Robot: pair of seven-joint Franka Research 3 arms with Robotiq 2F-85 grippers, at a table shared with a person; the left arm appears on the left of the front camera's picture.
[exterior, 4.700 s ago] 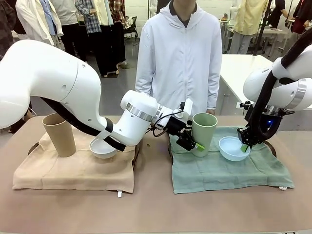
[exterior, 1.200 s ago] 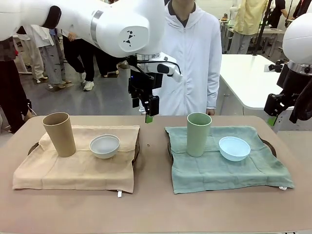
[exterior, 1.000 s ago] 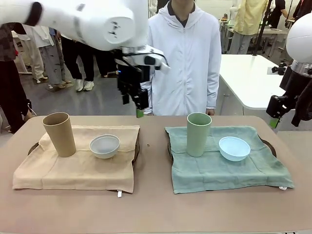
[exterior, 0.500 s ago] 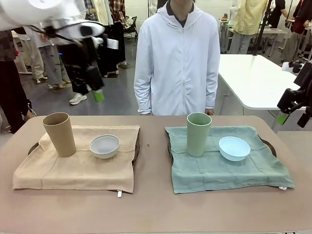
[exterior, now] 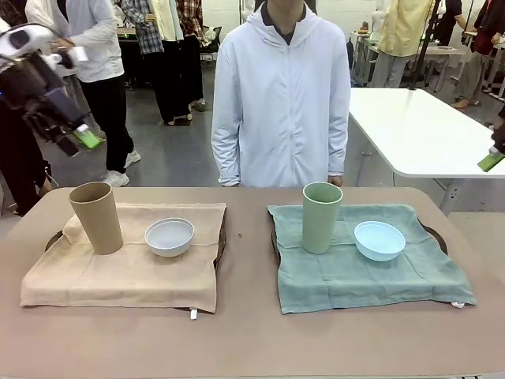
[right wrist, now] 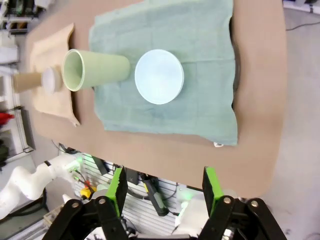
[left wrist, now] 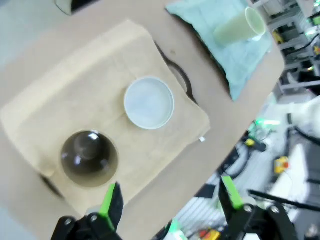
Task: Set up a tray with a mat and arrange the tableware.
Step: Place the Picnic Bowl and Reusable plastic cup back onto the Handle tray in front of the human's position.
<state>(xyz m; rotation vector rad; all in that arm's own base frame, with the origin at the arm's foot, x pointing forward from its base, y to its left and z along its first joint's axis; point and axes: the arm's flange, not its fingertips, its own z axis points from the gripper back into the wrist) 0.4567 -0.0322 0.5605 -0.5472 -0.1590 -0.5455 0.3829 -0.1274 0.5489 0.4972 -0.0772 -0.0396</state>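
Arrangement stage, apparently complete: tan cup [exterior: 95, 217] and white bowl [exterior: 170, 236] stand on the beige mat [exterior: 118, 276]; green cup [exterior: 321, 216] and blue bowl [exterior: 379, 240] on the green mat [exterior: 371, 272]. Left gripper [left wrist: 170, 197] and right gripper [right wrist: 164, 187] hang high above the worktop [exterior: 245, 339], fingers released, empty. No further placement seems required.

A person in white [exterior: 281, 95] stands beside a white table [exterior: 418, 134].

No readable text, labels, brands or numbers on anything in view.

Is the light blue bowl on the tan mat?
No, the light blue bowl sits on the green mat, right of the pale green cup.
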